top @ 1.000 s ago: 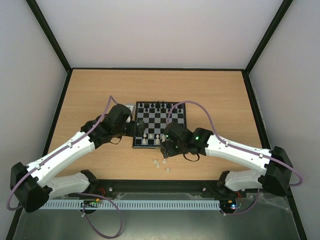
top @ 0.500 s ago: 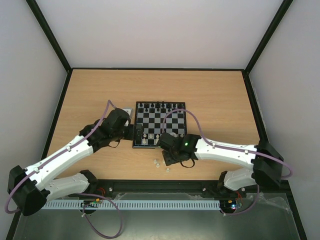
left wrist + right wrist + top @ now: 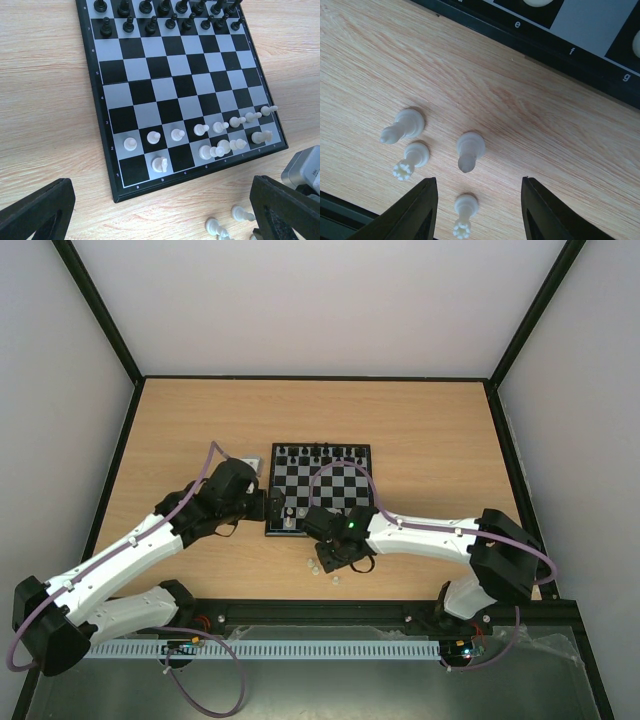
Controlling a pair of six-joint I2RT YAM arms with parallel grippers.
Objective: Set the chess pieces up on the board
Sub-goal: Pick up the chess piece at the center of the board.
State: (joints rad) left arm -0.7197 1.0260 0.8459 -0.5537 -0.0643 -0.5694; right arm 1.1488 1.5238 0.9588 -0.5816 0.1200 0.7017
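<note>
Step in hand: filling white's back rank. The board (image 3: 165,80) lies flat on the table (image 3: 545,125) between the two arms. The black pieces (image 3: 165,15) fill its two far rows. The white pawns (image 3: 177,134) stand in a row across the second near rank. The nearest rank holds only some white pieces and several of its squares are bare, among them the left corner.

Four loose white pieces stand upright on the wood just off the board's near edge. The right gripper (image 3: 477,210) hangs over them with its jaws partly apart, straddling a crowned white piece (image 3: 462,212). We see a gap on each side of it, so nothing is gripped yet. A second crowned piece (image 3: 412,159) stands close to the left of it, and a plain-topped piece (image 3: 469,149) just beyond.

The left gripper (image 3: 160,210) hovers by the board's near left corner, jaws wide apart and empty.

Next move, as we judge it:
- Clamp onto the crowned piece alone.
- Lift it and stand it on a bare back-rank square.

We expect its neighbours to be easily knocked.
</note>
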